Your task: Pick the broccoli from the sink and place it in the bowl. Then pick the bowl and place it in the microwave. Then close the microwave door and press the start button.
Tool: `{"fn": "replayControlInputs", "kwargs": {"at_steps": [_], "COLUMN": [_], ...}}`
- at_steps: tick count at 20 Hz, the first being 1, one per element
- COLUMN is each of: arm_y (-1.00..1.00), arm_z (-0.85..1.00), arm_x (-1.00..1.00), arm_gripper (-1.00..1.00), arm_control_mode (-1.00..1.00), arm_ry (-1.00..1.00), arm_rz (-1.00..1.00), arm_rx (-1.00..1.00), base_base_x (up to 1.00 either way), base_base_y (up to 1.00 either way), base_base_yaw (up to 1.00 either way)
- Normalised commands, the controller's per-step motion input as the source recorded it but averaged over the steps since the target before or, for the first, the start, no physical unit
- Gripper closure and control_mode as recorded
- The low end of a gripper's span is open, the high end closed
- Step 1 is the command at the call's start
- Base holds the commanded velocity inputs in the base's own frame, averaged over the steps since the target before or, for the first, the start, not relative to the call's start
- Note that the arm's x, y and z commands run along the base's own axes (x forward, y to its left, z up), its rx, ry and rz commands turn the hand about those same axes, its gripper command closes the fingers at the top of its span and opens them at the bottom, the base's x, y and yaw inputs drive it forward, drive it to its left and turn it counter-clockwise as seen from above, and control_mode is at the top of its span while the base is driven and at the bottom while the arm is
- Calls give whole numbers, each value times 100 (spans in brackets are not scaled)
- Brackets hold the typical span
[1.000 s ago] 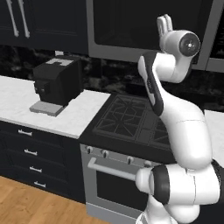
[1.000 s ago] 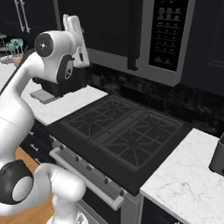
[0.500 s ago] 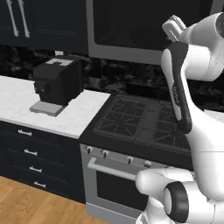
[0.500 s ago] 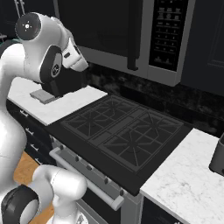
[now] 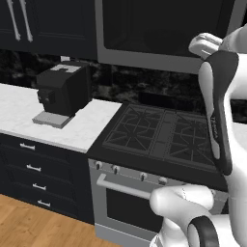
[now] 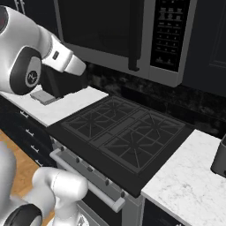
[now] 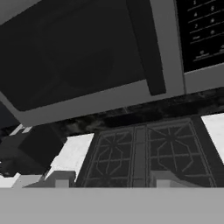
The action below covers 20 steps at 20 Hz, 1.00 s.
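Dark-framed grey microwave point(image 6: 132, 35) hangs above black gas stove point(image 6: 123, 132), its black-windowed microwave door point(image 7: 83, 61) closed. Right base view shows its keypad (left base view cuts that off). Black coffee machine point(image 5: 62, 89) sits on white counter point(image 5: 72, 125). Gripper's finger spacing: wide.

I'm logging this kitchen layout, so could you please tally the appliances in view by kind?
Microwave: 1
Stove: 1
Coffee machine: 1
Total: 3
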Motion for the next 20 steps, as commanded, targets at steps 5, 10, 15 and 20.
{"fn": "replayControlInputs", "kwargs": {"at_steps": [5,10,15,20], "arm_y": [-18,-5,-21,-18], "arm_z": [-2,-10,-17,-28], "arm_x": [-99,-84,-24,10], "arm_gripper": [100,100,100,100], "arm_control_mode": [-100,-100,-100,-100], "arm_ry": [-14,-25,-16,-2], "arm_rz": [5,1,-1,-4], "arm_rx": [-27,-31,-13,-3], "base_base_x": [0,0,0,0], "base_base_y": [0,0,0,0], "base_base_yaw": [0,0,0,0]}}
